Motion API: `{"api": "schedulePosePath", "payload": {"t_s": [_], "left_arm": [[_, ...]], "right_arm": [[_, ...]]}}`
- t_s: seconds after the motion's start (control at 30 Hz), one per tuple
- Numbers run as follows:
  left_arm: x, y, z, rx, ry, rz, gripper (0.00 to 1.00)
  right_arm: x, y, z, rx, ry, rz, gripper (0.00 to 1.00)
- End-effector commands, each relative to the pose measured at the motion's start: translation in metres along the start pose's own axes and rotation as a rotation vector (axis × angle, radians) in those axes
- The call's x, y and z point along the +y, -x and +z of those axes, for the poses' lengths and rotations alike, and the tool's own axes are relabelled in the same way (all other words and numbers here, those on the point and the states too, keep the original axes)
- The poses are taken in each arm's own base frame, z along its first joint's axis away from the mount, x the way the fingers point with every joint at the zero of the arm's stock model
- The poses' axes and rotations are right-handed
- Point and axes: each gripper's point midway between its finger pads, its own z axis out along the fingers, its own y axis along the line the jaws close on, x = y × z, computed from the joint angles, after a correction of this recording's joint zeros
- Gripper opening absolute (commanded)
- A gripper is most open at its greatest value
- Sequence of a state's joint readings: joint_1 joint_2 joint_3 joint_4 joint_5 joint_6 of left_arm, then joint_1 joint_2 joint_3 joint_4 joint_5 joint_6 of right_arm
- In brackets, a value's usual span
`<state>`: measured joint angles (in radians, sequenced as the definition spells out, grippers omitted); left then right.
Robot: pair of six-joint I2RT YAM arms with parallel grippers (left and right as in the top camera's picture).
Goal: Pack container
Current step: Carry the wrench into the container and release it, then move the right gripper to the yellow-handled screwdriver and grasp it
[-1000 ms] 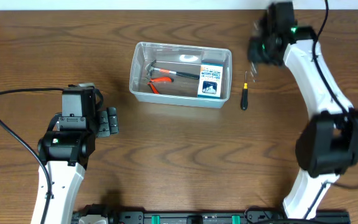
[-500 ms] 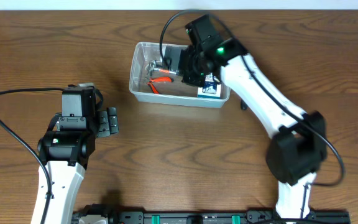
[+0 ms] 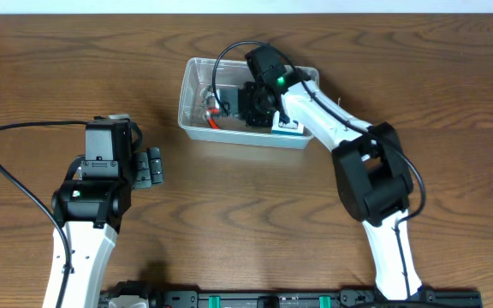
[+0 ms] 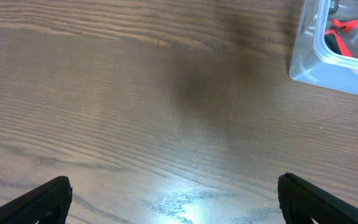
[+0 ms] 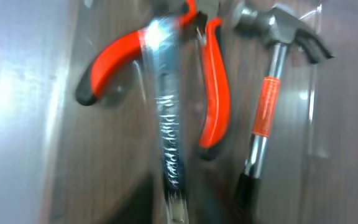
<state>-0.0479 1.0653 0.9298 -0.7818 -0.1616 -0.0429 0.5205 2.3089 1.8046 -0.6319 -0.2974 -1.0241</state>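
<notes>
The container point(image 3: 185, 101) is a clear plastic bin at the back middle of the table. In it lie red-handled pliers point(image 5: 215, 93), a hammer point(image 5: 271, 87) and a blue-and-white box point(image 3: 288, 128). My right gripper point(image 3: 248, 101) reaches down into the container. In the right wrist view a slender dark tool point(image 5: 166, 124) with silver print runs out from the jaws over the pliers; the view is blurred and the fingers barely show. My left gripper point(image 3: 151, 167) point(image 4: 179, 205) is open and empty over bare wood, left of the container's corner point(image 4: 306, 59).
The right arm point(image 3: 332, 120) lies across the table to the right of the container and hides that spot. The left arm's cable point(image 3: 7, 171) loops over the left side. The container's grey wall point(image 5: 23, 93) fills the left of the right wrist view.
My right arm has swung from the table's far right to over the container and reached down inside it. The left arm has not moved.
</notes>
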Motion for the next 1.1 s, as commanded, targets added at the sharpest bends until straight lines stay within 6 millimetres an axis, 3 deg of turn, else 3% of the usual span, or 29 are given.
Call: {"api": "schedulePosePath", "payload": {"t_s": [0.0, 0.1, 0.13, 0.3, 0.4, 0.5, 0.63, 0.73, 0.87, 1.07], "left_arm": [[0.001, 0.005, -0.003, -0.012, 0.005, 0.017, 0.98], [0.001, 0.005, -0.003, -0.012, 0.004, 0.016, 0.98], [0.001, 0.005, -0.003, -0.011, 0.004, 0.017, 0.98], [0.001, 0.005, -0.003, -0.011, 0.004, 0.017, 0.98], [0.001, 0.005, -0.003, -0.012, 0.004, 0.016, 0.98], [0.001, 0.005, -0.003, -0.011, 0.004, 0.017, 0.98], [0.001, 0.005, -0.003, -0.012, 0.004, 0.016, 0.98], [0.001, 0.005, -0.003, -0.012, 0.004, 0.016, 0.98], [0.001, 0.005, -0.003, -0.012, 0.004, 0.016, 0.98], [0.001, 0.005, -0.003, -0.011, 0.004, 0.017, 0.98]], "right_arm": [[-0.025, -0.012, -0.011, 0.09, -0.122, 0.155, 0.35], [-0.05, 0.0, -0.054, 0.082, -0.241, 0.31, 0.68], [-0.057, 0.008, -0.074, 0.055, -0.276, 0.344, 0.74], [-0.082, 0.023, -0.175, -0.055, -0.421, 0.45, 0.8], [-0.093, 0.001, -0.223, -0.094, -0.487, 0.63, 0.84], [-0.098, -0.044, -0.246, -0.087, -0.512, 0.885, 0.86], [-0.083, -0.125, -0.245, -0.001, -0.479, 1.318, 0.84], [-0.06, -0.173, -0.231, 0.098, -0.434, 1.597, 0.72], [-0.03, -0.203, -0.201, 0.235, -0.362, 1.848, 0.65], [-0.001, -0.197, -0.146, 0.372, -0.21, 1.861, 0.69]]}}
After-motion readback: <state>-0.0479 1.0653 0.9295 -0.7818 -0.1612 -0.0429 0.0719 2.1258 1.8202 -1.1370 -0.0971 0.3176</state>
